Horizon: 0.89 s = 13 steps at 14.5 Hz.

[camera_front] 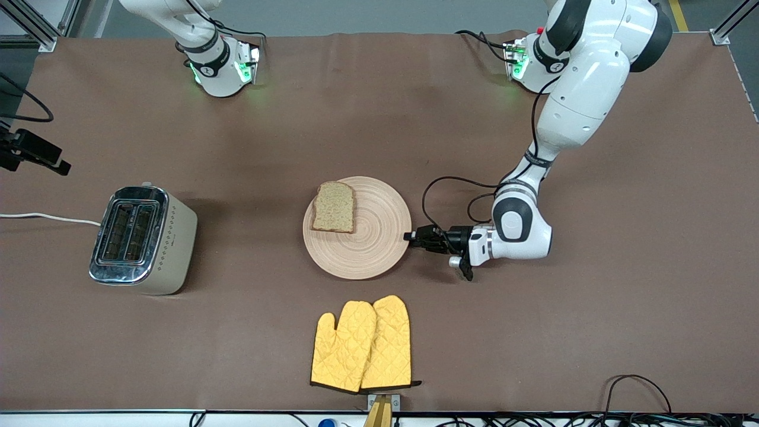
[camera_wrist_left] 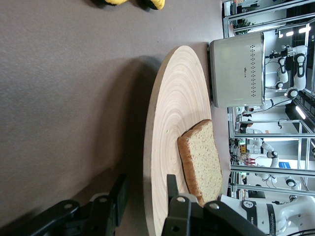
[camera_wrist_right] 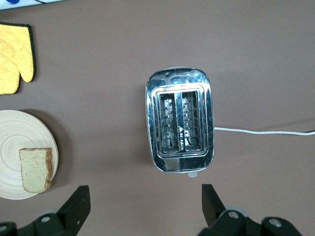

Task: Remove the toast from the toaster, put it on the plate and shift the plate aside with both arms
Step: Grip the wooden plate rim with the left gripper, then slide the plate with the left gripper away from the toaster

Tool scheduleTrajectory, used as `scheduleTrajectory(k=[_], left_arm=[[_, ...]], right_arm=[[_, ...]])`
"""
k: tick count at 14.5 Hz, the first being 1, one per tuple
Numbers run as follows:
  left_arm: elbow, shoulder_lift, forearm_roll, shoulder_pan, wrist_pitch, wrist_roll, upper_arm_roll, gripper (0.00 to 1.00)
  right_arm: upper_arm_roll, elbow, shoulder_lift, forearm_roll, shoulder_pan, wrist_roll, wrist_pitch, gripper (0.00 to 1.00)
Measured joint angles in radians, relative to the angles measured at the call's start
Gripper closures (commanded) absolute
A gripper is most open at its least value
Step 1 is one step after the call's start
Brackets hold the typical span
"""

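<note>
Front view: brown surface (camera_front: pixel 622 308) carrying plate (camera_front: pixel 373 249) with toast (camera_front: pixel 335 207); left claw (camera_front: pixel 410 236) spread astride plate rim, right claw (camera_wrist_right: pixel 142 201) wide above toaster (camera_front: pixel 142 239), lab frames around

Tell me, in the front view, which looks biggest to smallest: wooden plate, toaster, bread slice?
1. Round light-wood plate.
2. Shiny silver-and-beige toaster, slightly smaller; it stands taller, so that's a bit unsure.
3. Brown wholegrain toast, clearly smallest.
</note>
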Motion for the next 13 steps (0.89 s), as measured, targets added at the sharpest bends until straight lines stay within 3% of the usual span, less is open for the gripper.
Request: scheduleTrajectory(k=[5,11,13], left_arm=[[0.000,0.007,-0.023,-0.027,0.033,0.000,0.000,0.99],[0.006,-0.009,-0.021,-0.008,0.052,-0.001,0.016,1.00],[0.006,-0.046,0.027,0.027,0.053,-0.044,0.022,1.00]], right_arm=[[0.000,0.019,-0.001,0.000,0.001,0.000,-0.007,0.00],[0.019,0.019,-0.001,0.000,0.002,-0.002,-0.045,0.00],[0.030,0.019,-0.001,-0.001,0.000,-0.002,-0.046,0.00]])
